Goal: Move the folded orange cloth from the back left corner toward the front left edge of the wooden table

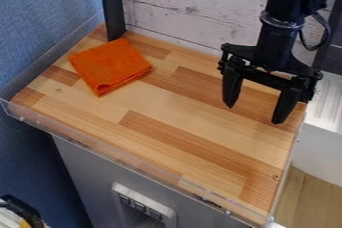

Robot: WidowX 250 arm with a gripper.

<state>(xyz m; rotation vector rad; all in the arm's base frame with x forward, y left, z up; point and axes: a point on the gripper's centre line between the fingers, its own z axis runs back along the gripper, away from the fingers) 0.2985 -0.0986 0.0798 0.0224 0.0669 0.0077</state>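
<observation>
My gripper (253, 114) hangs over the right part of the wooden counter (180, 132), its two fingers spread wide apart with nothing between them. An orange cloth (110, 66), folded into a rough square, lies flat at the counter's back left. The gripper is well to the right of the cloth and does not touch it.
A dark post (111, 4) rises behind the cloth, in front of a whitewashed plank wall (187, 9). A clear low edging (127, 158) runs along the counter's front. White ribbed surface (328, 102) lies beyond the right edge.
</observation>
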